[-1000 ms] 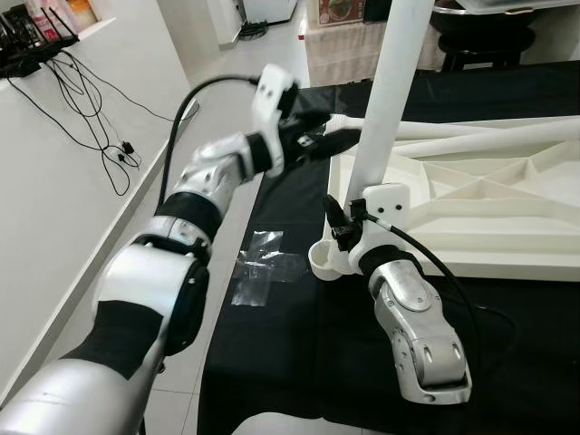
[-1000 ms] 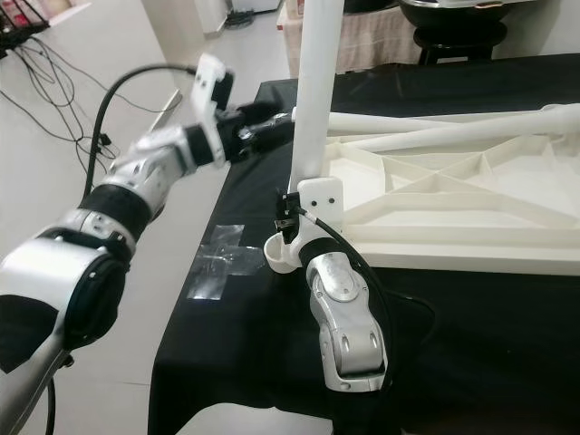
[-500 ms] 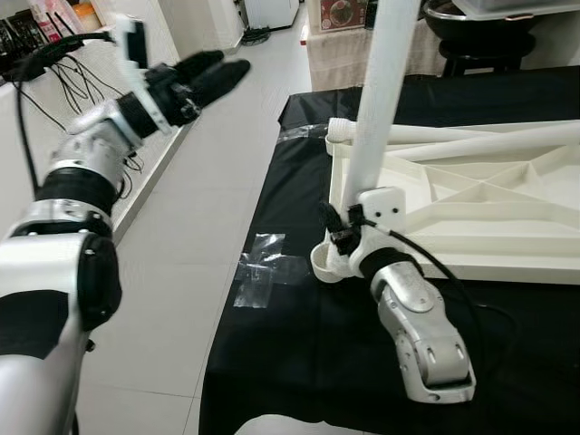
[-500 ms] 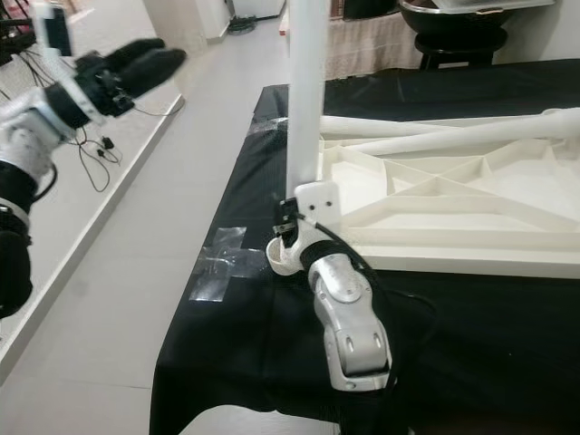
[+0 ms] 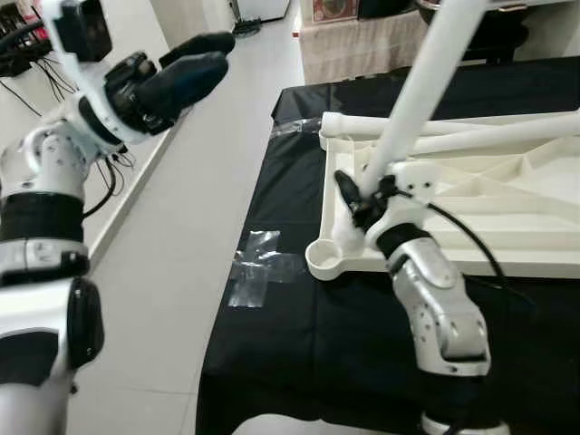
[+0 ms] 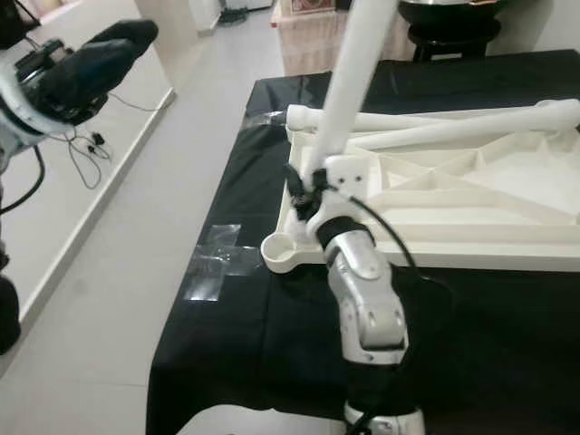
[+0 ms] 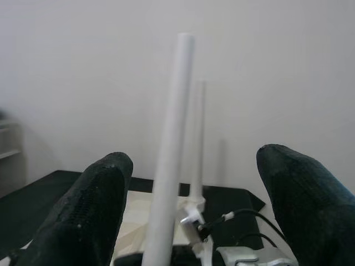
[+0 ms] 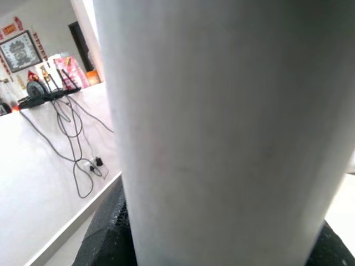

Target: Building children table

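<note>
Gripping the white table leg (image 5: 426, 86) low down, the right gripper (image 5: 361, 201) is tilting it over the tabletop's (image 5: 471, 227) near-left corner; the left gripper (image 5: 186, 72) is hovering spread apart, far left.

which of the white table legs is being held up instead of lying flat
The leg gripped by the right gripper, rising tilted from the tabletop's near corner. The other two legs lie flat along its far edge.

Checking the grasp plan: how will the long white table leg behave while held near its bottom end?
The long white table leg, gripped low by the right gripper, looks rigid but top-heavy, likely levering sideways. Its smooth round surface may twist or slip.
</note>
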Tool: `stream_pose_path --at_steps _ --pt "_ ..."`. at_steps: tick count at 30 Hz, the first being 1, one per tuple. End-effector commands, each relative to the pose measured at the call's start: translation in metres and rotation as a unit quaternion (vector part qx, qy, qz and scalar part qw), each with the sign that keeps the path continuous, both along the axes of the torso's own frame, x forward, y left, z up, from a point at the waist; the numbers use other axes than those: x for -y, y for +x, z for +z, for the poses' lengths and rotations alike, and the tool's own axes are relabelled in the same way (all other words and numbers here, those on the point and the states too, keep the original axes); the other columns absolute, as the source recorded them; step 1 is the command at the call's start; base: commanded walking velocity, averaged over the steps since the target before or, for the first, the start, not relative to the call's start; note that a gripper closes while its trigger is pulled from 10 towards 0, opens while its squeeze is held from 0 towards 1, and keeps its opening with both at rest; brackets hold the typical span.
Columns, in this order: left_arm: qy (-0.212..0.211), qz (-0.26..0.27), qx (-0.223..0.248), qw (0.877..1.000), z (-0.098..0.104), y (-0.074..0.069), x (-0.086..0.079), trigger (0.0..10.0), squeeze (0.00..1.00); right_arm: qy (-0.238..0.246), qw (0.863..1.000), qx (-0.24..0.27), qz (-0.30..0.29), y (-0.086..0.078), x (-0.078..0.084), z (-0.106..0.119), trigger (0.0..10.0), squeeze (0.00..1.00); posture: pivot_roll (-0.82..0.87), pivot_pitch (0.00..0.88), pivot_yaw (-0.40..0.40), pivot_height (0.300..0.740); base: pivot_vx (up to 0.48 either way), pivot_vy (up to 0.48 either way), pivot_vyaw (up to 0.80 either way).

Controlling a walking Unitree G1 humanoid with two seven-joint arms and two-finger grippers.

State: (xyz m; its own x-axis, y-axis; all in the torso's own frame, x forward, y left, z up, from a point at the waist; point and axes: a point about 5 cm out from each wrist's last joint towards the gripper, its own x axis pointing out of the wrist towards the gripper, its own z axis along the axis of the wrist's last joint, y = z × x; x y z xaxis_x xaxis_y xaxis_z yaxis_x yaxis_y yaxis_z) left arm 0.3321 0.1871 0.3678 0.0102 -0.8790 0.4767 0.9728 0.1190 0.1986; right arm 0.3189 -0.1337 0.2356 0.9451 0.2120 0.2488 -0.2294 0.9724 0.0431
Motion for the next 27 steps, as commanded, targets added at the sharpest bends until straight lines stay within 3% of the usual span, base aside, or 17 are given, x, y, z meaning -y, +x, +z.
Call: stream_pose_path --at_steps 1,3,4,6,7,8,9,16,18,21,24,25,27 --pt "-0.002 0.028 0.000 1.000 -0.009 0.002 0.005 10.0 0.00 0.001 1.000 0.007 0.010 0.002 -0.005 0.001 10.0 0.00 0.04 0.105 0.109 0.740 0.000 0.000 0.00" --pt "-0.005 0.121 0.009 0.993 -0.045 0.017 0.043 10.0 0.00 -0.027 1.000 0.010 -0.012 0.010 0.007 -0.001 10.0 0.00 0.07 0.092 0.068 0.740 0.000 0.000 0.00" --pt "-0.005 0.121 0.009 0.993 -0.045 0.017 0.043 10.0 0.00 -0.027 1.000 0.010 -0.012 0.010 0.007 -0.001 10.0 0.00 0.07 0.092 0.068 0.740 0.000 0.000 0.00" --pt "-0.027 0.203 0.029 0.978 -0.058 0.027 0.086 10.0 0.00 -0.052 0.998 0.011 -0.025 0.015 0.013 -0.003 10.0 0.00 0.07 0.089 0.067 0.740 0.000 0.000 0.00" --pt "-0.027 0.203 0.029 0.978 -0.058 0.027 0.086 10.0 0.00 -0.052 0.998 0.011 -0.025 0.015 0.013 -0.003 10.0 0.00 0.07 0.089 0.067 0.740 0.000 0.000 0.00" --pt "-0.034 0.265 0.052 0.962 -0.060 0.028 0.122 10.0 0.00 -0.076 0.997 0.018 -0.022 0.018 0.011 -0.001 10.0 0.00 0.05 0.085 0.068 0.740 0.000 0.000 0.00" --pt "-0.035 0.286 0.065 0.955 -0.062 0.027 0.129 10.0 0.00 -0.085 0.996 0.020 -0.021 0.019 0.011 -0.001 10.0 0.00 0.05 0.085 0.068 0.740 0.000 0.000 0.00" --pt "-0.045 0.328 0.060 0.942 -0.082 0.021 0.126 10.0 0.00 -0.095 0.995 0.020 -0.028 0.019 0.015 -0.004 10.0 0.00 0.05 0.083 0.067 0.740 0.000 0.000 0.00" --pt "-0.062 0.358 0.057 0.930 -0.081 0.016 0.146 10.0 0.00 -0.113 0.993 0.018 -0.032 0.019 0.017 -0.007 10.0 0.00 0.05 0.080 0.069 0.740 0.000 0.000 0.00" --pt "-0.072 0.371 0.056 0.924 -0.080 0.014 0.155 10.0 0.00 -0.126 0.991 0.019 -0.035 0.020 0.019 -0.009 10.0 0.00 0.05 0.077 0.069 0.740 0.000 0.000 0.00" --pt "-0.089 0.391 0.045 0.915 -0.087 0.009 0.154 10.0 0.00 -0.158 0.986 0.014 -0.061 0.026 0.037 -0.010 10.0 0.00 0.04 0.075 0.064 0.740 0.000 0.000 0.00" --pt "-0.089 0.391 0.045 0.915 -0.087 0.009 0.154 10.0 0.00 -0.158 0.986 0.014 -0.061 0.026 0.037 -0.010 10.0 0.00 0.04 0.075 0.064 0.740 0.000 0.000 0.00" --pt "-0.095 0.383 0.026 0.919 -0.097 0.000 0.147 10.0 0.00 -0.190 0.977 0.015 -0.091 0.030 0.058 -0.006 10.0 0.00 0.04 0.074 0.059 0.740 0.000 0.000 0.00"
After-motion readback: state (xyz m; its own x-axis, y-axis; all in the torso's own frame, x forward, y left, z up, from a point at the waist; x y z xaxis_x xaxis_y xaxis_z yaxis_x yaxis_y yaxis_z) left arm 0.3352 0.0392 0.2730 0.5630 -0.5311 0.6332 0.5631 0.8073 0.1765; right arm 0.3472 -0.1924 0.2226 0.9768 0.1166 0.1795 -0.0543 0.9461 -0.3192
